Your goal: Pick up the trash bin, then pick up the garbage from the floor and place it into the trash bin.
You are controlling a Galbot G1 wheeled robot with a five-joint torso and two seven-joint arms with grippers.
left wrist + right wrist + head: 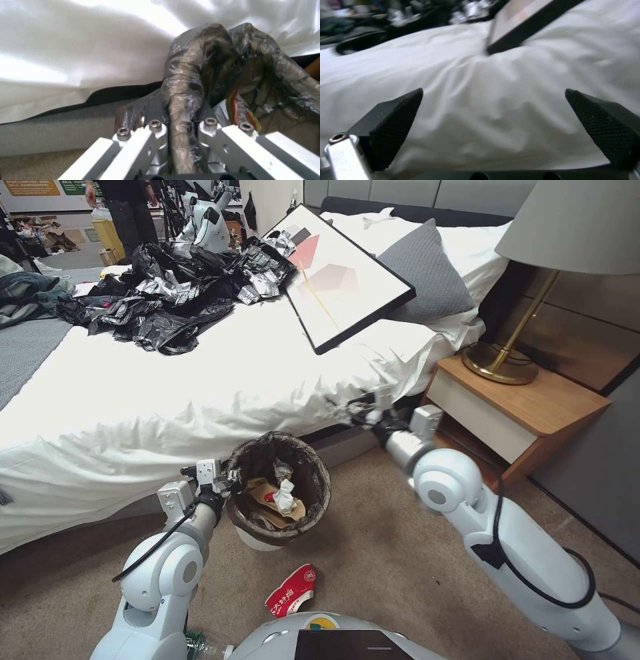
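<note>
Trash bin [280, 490]: held off the carpet beside the bed [200, 380], its lined rim pinched in the left tool [181, 130], keeping its mouth upward for litter. Right tool [493, 115]: spread wide, empty, raised before the bedsheet.

trash bin [280, 488]: white, dark liner, tilted, off the floor beside the bed, holding tan paper and white tissue | red-and-white wrapper [291, 591]: on the carpet at the bin's 6 o'clock
</note>
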